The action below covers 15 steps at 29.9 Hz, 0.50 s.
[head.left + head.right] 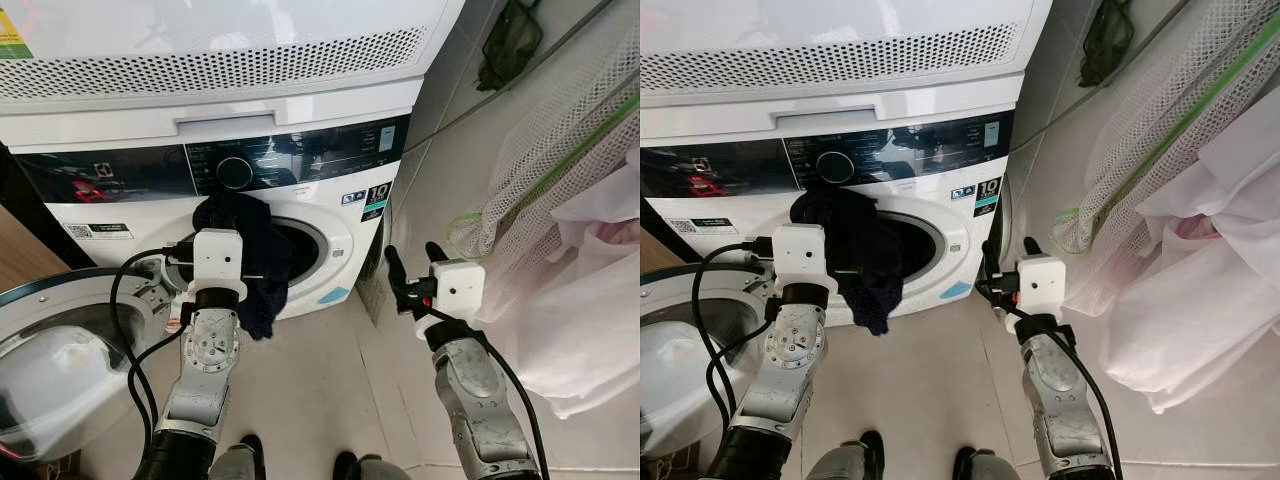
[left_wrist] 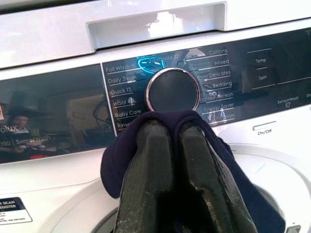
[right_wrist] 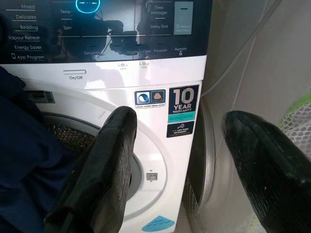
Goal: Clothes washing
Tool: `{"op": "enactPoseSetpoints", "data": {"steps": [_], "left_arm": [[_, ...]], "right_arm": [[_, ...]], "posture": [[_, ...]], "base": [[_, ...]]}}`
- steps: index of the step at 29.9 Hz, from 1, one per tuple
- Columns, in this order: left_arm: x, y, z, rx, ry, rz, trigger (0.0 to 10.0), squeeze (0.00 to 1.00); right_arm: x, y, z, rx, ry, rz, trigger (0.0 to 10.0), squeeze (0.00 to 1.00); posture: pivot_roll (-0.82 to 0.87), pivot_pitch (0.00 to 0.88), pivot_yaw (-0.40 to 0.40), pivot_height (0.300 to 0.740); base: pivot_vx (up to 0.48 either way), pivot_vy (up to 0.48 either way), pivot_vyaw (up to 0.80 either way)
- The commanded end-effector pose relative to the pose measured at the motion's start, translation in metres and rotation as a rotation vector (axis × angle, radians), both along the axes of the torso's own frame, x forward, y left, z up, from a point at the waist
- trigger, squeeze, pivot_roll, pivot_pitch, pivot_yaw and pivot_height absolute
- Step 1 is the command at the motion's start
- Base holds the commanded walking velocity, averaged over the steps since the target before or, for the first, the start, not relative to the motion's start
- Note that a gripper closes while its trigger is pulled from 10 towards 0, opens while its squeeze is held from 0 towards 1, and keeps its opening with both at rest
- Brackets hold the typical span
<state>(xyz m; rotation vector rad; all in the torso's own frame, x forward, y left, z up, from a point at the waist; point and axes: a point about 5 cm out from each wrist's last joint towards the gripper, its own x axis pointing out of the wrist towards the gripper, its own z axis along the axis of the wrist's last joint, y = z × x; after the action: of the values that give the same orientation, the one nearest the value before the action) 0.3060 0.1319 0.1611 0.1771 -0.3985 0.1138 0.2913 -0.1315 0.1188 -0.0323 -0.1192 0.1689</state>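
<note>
Navy garment (image 1: pixel 250 255) pinched in my left gripper (image 2: pixel 172 141) at washer (image 1: pixel 340 235) opening, my right gripper (image 3: pixel 194 155) spread wide beside it.

The washer's round drum opening (image 1: pixel 305 250) is partly blocked: a dark garment (image 1: pixel 250 255) hangs over its upper left rim, leaving the right half free. The open door (image 1: pixel 60 350) swings out low on the left, closing off that side. On the right a mesh laundry bag (image 1: pixel 545 180) crowds the narrow gap beside the machine. Bare floor tiles (image 1: pixel 320 390) lie open before the opening.
</note>
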Motion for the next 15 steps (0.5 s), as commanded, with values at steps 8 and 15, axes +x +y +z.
{"op": "enactPoseSetpoints", "data": {"steps": [8,15], "left_arm": [[0.0043,0.0000,0.0056,-0.016,-0.013,0.008,10.0,0.00],[0.0029,0.0007,0.0043,-0.015,-0.010,0.010,10.0,0.00]], "right_arm": [[0.0022,0.0009,0.0042,-0.007,-0.004,0.020,10.0,0.00],[0.0021,0.0024,0.0042,-0.006,-0.002,0.036,10.0,0.00]], "posture": [[0.10,0.253,-0.088,0.740],[0.11,0.253,-0.088,0.740]], "base": [[0.000,0.000,0.00],[0.000,0.000,0.00]]}}
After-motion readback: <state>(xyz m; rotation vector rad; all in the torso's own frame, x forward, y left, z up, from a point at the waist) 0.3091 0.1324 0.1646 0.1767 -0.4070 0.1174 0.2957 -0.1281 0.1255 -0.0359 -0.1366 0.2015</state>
